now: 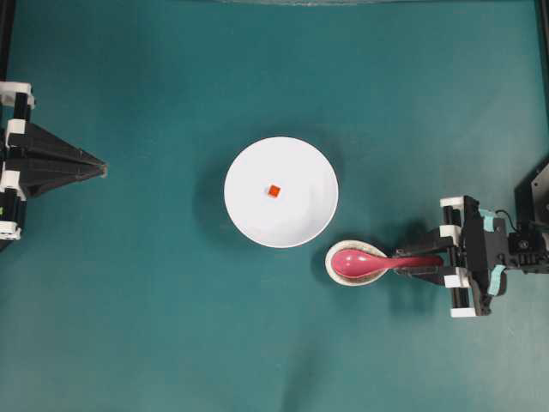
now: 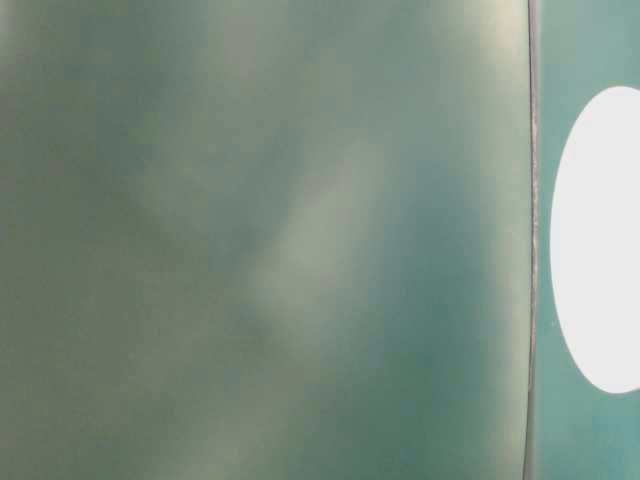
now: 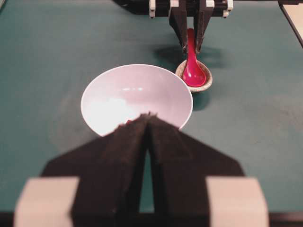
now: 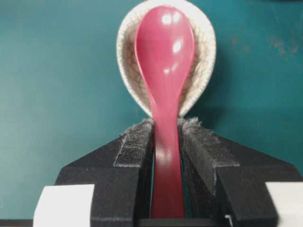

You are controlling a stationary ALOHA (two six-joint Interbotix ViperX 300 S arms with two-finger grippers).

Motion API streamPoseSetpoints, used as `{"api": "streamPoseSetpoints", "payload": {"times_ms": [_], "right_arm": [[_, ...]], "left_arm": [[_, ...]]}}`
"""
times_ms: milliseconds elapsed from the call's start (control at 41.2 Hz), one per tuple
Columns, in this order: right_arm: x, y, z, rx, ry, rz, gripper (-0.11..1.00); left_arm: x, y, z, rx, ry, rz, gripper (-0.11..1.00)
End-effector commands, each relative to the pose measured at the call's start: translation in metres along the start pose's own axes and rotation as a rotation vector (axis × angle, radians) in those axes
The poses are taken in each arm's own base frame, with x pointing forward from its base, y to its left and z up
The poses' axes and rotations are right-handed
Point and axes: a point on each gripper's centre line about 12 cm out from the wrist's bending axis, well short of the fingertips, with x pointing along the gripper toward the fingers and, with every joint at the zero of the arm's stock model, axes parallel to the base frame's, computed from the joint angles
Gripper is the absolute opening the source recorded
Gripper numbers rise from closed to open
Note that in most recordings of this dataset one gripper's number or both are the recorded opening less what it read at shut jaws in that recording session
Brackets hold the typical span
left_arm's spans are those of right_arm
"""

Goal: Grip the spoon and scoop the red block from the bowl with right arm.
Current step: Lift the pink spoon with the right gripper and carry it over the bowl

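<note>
From overhead, a large white bowl (image 1: 281,191) is sitting in the middle of a teal table (image 1: 154,326), with a tiny red block (image 1: 273,190) lying inside it near the centre. Just beside the bowl's lower right edge, a small speckled dish (image 1: 353,263) is holding the scoop of a pink spoon (image 1: 369,261), whose handle is pointing right into the right gripper (image 1: 426,263). The left gripper (image 1: 101,169) is resting well apart at the left edge, its fingers drawn together to a point. The table-level view is showing only blurred green and part of the bowl's white rim (image 2: 598,240) at the right. In the left wrist view, the left gripper's (image 3: 149,118) dark pads are pressing together in the foreground with nothing between them, the bowl (image 3: 137,97) is lying just beyond, and the spoon (image 3: 193,71) is sitting in the dish (image 3: 206,82) under the right gripper (image 3: 190,45). In the right wrist view, the right gripper (image 4: 165,124) is flanking the spoon's handle (image 4: 166,156) with both padded fingers (image 4: 135,144) touching or nearly touching its sides, while the scoop is still lying in the crackled dish (image 4: 201,61).
</note>
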Motion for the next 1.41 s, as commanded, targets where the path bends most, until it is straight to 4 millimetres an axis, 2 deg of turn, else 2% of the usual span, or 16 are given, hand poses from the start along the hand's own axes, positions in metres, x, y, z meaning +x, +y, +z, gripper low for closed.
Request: {"api": "streamPoseSetpoints", "payload": {"times_ms": [0, 291, 704, 995, 1262, 1383], "right_arm": [[-0.002, 0.003, 0.015, 0.028, -0.053, 0.015, 0.25], [-0.015, -0.002, 0.045, 0.125, -0.093, 0.044, 0.25], [-0.033, -0.018, 0.111, 0.227, -0.102, 0.098, 0.25], [-0.037, -0.047, 0.153, 0.264, -0.101, 0.056, 0.25], [-0.036, -0.08, 0.177, 0.298, -0.06, -0.003, 0.25], [-0.037, -0.086, 0.187, 0.258, -0.03, -0.007, 0.25]], "left_arm": [[0.001, 0.0, 0.006, 0.006, -0.012, -0.001, 0.02], [0.001, 0.0, 0.005, 0.006, -0.009, -0.001, 0.02], [0.001, 0.002, 0.005, 0.004, -0.011, 0.009, 0.02], [0.0, 0.004, 0.003, 0.0, 0.016, 0.02, 0.02], [-0.002, 0.004, 0.002, 0.0, 0.029, 0.02, 0.02], [-0.003, 0.004, 0.003, 0.0, 0.023, 0.02, 0.02]]}}
